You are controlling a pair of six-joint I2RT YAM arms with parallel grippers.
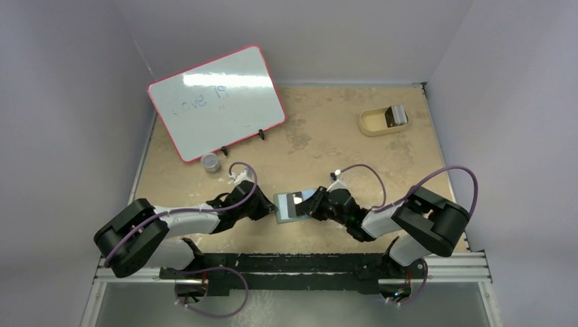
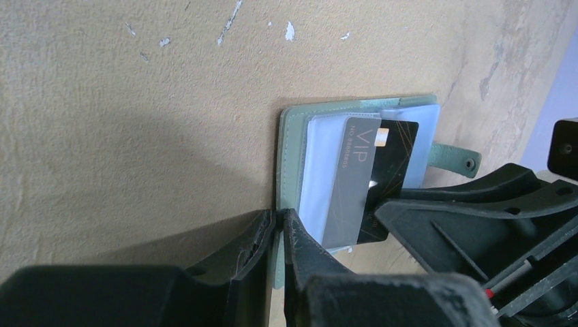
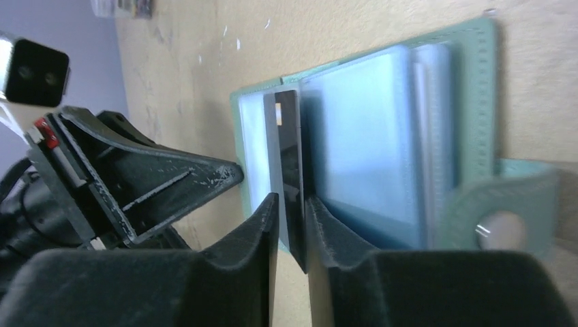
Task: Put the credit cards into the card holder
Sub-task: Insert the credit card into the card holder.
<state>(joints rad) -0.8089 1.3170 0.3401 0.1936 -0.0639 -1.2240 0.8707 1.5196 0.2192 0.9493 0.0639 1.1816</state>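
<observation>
Card holder [image 2: 290, 157] — stitched, glossy-sleeved — lies open under a dark card [image 2: 368, 184].

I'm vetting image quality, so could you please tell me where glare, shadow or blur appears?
Top view: glare streaks the whiteboard. Left wrist view: the card is sharp, a broad shadow darkens the table. Right wrist view: the holder is soft, its snap blurred.

Grey-green card holder [image 2: 290, 157] open flat; dark VIP card [image 2: 371, 170] partway inside, tilted.

Overhead view faces down; both wrist views, close, share the card holder [image 2: 290, 150].
</observation>
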